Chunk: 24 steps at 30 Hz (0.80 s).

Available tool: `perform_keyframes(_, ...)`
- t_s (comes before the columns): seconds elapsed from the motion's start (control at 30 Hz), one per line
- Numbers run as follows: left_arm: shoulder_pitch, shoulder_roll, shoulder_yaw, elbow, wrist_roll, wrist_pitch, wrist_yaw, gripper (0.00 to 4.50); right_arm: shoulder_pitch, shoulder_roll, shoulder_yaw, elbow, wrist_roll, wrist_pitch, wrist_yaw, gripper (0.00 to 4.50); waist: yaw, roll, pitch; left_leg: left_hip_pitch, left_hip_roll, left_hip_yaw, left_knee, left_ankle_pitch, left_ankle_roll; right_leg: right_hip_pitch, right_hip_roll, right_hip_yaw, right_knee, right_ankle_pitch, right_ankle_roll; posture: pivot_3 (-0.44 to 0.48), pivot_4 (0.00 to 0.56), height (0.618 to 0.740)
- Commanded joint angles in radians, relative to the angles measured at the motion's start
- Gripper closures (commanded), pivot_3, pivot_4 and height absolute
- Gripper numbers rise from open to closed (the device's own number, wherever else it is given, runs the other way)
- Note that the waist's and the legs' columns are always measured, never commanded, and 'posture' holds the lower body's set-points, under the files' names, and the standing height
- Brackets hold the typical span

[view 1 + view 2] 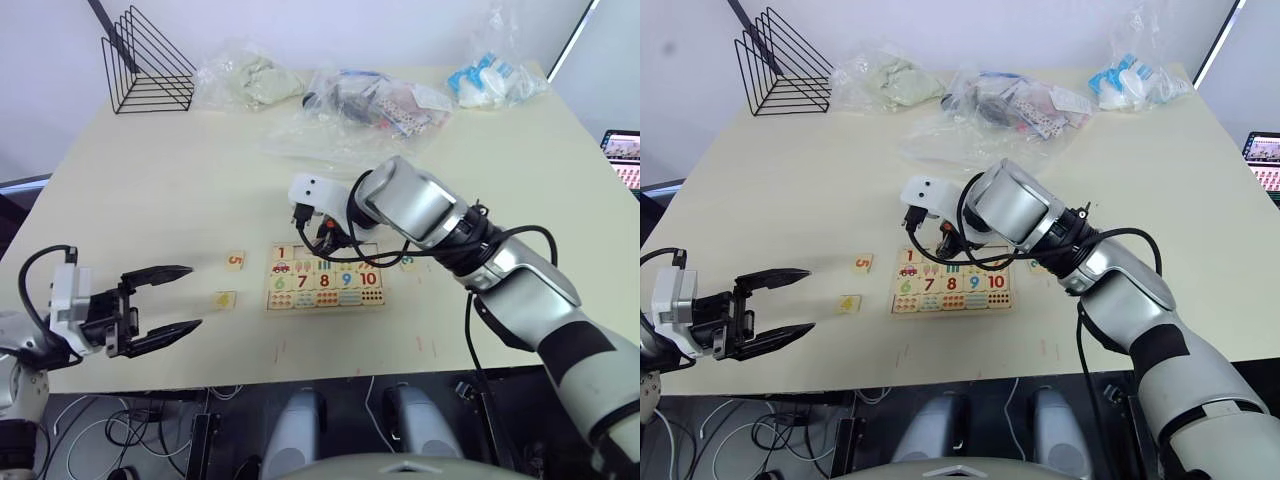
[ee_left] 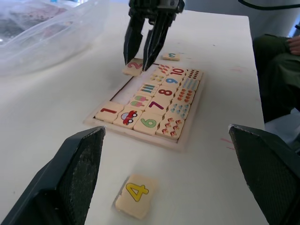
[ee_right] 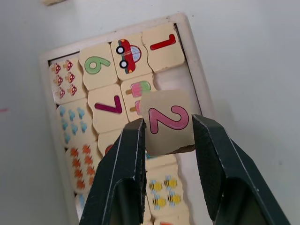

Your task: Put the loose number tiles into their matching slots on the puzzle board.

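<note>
The scene is evenly and brightly lit from above, and only soft, short shadows are cast on the pale table point(image 1: 150, 190) beneath the wire rack point(image 1: 148, 62) and the puzzle board point(image 2: 185, 140). Mild glare is seen on the clear plastic bags point(image 1: 350, 105) and on the silver shell of the right arm point(image 1: 415, 200). In the left wrist view the near fingers point(image 2: 75, 183) are rendered fairly sharp, and the board is kept fairly sharp too.

A pale counter point(image 1: 150, 190) carries the puzzle board point(image 1: 325, 276) at centre, tiles 5 point(image 1: 235, 260) and 4 point(image 1: 224, 300) to its left, a wire rack point(image 1: 150, 62) upper left, and plastic bags point(image 1: 370, 100) along the top.
</note>
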Motion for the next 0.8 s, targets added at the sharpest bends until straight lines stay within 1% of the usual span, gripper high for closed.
perform_keyframes(0.03, 0.015, -0.008, 0.063, -0.022, 0.007, 0.010, 0.017, 0.00, -0.043, 0.032, 0.006, 0.033, -0.023, -0.063, 0.000, 3.56, -0.001, 0.000, 0.000, 0.000, 0.000, 0.000, 0.000, 0.000, 0.000, 0.000, 0.000, 0.000, 0.000, 0.000, 0.000, 0.000, 0.150, 0.740)
perform_keyframes(0.2, 0.041, -0.024, 0.096, -0.028, 0.018, 0.013, 0.031, 0.00, -0.059, 0.082, -0.003, 0.115, -0.046, -0.111, -0.007, 3.56, 0.000, 0.000, 0.000, 0.000, 0.000, 0.000, 0.000, 0.000, 0.000, 0.000, 0.000, -0.001, 0.000, 0.000, 0.000, 0.000, 0.150, 0.740)
perform_keyframes(0.43, 0.051, -0.025, 0.135, 0.014, 0.049, -0.004, 0.033, 0.00, -0.061, 0.113, 0.000, 0.215, -0.094, -0.198, 0.002, 3.56, -0.001, 0.000, 0.000, 0.000, 0.000, 0.000, -0.001, 0.000, 0.000, -0.001, -0.001, -0.002, 0.000, 0.000, -0.001, 0.000, 0.150, 0.740)
perform_keyframes(0.8, 0.059, -0.028, 0.160, 0.022, 0.055, -0.012, 0.024, 0.00, -0.047, 0.136, 0.008, 0.251, -0.149, -0.249, 0.042, 3.56, -0.001, 0.000, 0.000, 0.000, 0.000, 0.000, -0.001, 0.000, 0.000, -0.001, -0.002, -0.006, 0.000, 0.001, -0.002, 0.000, 0.150, 0.740)
